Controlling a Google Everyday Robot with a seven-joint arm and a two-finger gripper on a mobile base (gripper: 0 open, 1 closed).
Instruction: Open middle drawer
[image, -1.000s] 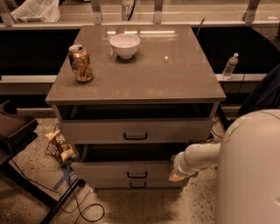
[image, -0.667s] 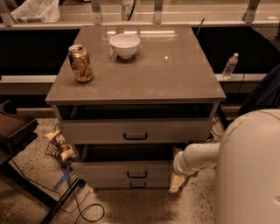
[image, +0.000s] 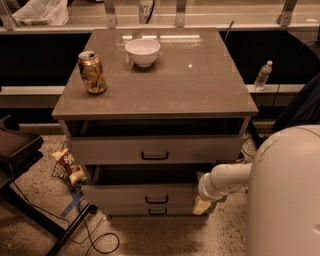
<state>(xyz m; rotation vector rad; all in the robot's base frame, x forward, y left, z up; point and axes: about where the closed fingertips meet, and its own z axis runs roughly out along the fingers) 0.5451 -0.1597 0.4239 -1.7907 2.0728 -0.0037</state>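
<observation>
The middle drawer (image: 125, 195) is the second of three pale-grey fronts, with a small black bar handle (image: 156, 199). It stands pulled out a little, with a dark gap above its front. My gripper (image: 201, 205) is on the end of the white arm (image: 225, 180). It sits low at the right end of the middle drawer's front, right of the handle. The top drawer (image: 110, 150) above it also stands out a little. The lowest drawer (image: 125, 211) shows only a slim front.
A drink can (image: 92, 72) and a white bowl (image: 143, 51) stand on the cabinet top (image: 200, 85). A snack bag (image: 68, 166) and cables (image: 100, 240) lie on the floor at left, by a dark chair (image: 15, 150). A water bottle (image: 263, 75) stands at the right.
My gripper has stayed at the right end of the middle drawer's front. The drawers have not visibly moved.
</observation>
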